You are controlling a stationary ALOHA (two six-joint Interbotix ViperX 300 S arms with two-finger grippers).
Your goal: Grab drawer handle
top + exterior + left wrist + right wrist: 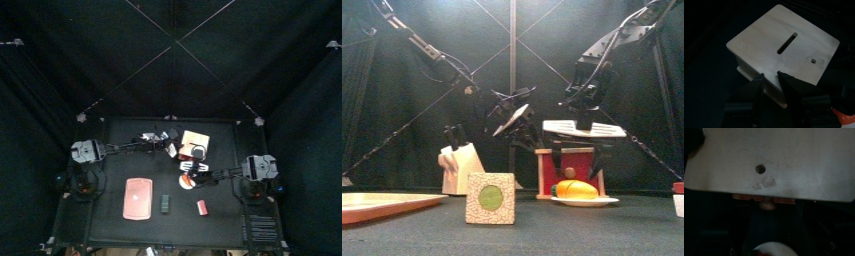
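Observation:
The drawer (pixel 197 139) is a cream-tan box with red sides at the table's back middle, also visible in the front view (pixel 569 160). Its cream top (pixel 784 45) has a slot and a small hole. My left gripper (pixel 771 76) grips one edge of that top; from the front it hangs left of the box (pixel 512 115). My right gripper (pixel 585 118) hangs open low in front of the drawer. The right wrist view shows the drawer's cream panel (pixel 771 163), a red strip (pixel 764 199) and a small knob-like handle (pixel 766 205) below it.
A knife block (pixel 460 167) stands left of the drawer. A yellow-orange fruit on a plate (pixel 580 201) lies in front of it. A small block with a green oval (pixel 489 198) stands near the front edge. A pink-red tray (pixel 136 197) lies front left.

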